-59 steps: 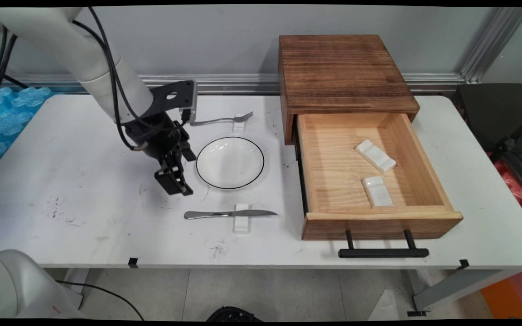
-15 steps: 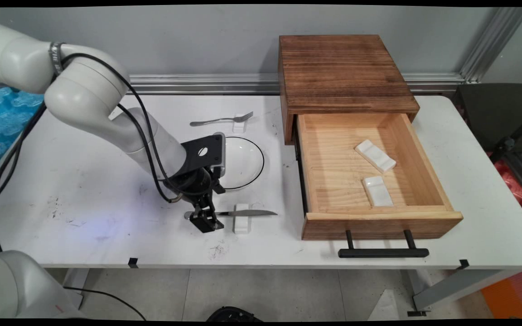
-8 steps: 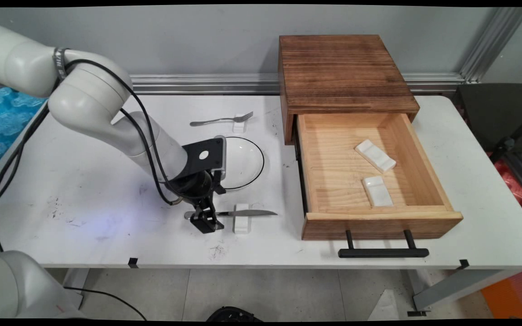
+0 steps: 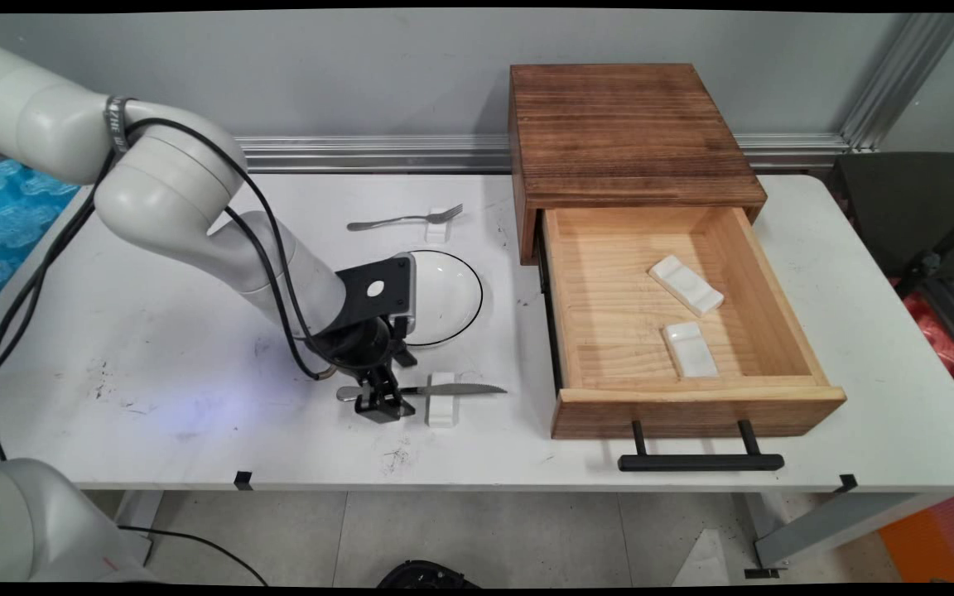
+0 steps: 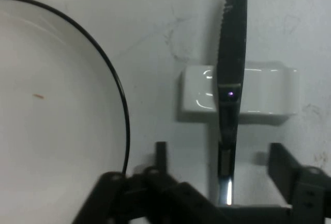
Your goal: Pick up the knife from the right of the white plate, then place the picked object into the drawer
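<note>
A steel knife (image 4: 452,389) lies along the table's near side with its blade resting on a small white rest (image 4: 441,407). My gripper (image 4: 381,406) is down at the knife's handle. In the hand view my gripper (image 5: 222,157) is open and straddles the handle, with one finger (image 5: 161,154) on the plate side and the other finger (image 5: 282,162) on the far side. There is a gap on each side. The knife (image 5: 231,53) runs up across the rest (image 5: 269,92). A white plate with a black rim (image 4: 452,294) sits just behind; its edge (image 5: 121,94) curves past the left finger.
A fork (image 4: 402,220) lies on a second white rest (image 4: 437,232) behind the plate. At the right stands a dark wooden box (image 4: 626,132) with its drawer (image 4: 609,281) pulled out, holding two white rests (image 4: 686,285) (image 4: 691,349). The drawer's black handle (image 4: 699,462) is short of the table's front edge.
Since 3.9 s ago the arm has swung from left of the plate to the knife's handle. Over the last second the gripper has sunk lower around the handle; the knife lies where it was.
</note>
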`<state>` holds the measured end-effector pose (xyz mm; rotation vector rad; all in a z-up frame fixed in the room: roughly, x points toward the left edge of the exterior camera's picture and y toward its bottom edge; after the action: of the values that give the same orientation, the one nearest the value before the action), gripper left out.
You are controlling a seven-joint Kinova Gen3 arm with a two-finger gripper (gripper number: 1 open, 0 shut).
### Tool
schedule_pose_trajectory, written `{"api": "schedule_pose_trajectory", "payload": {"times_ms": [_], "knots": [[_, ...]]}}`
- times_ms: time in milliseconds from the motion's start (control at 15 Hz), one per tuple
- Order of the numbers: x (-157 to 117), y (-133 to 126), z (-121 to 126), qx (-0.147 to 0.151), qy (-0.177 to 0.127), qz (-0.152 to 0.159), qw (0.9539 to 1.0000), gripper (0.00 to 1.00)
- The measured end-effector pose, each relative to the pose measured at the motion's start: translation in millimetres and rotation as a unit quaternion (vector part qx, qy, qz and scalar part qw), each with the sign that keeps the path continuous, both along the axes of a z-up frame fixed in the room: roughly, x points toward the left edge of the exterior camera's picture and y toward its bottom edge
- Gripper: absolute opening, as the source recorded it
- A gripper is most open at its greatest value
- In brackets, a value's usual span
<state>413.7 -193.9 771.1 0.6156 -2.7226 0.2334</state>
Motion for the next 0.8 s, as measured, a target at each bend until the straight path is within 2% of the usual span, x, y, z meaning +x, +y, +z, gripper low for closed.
{"api": "schedule_pose_trajectory", "payload": {"times_ms": [800], "knots": [[-1.5,7.4,8.9,0.006,0.001,0.005,1.0000,0.00]]}}
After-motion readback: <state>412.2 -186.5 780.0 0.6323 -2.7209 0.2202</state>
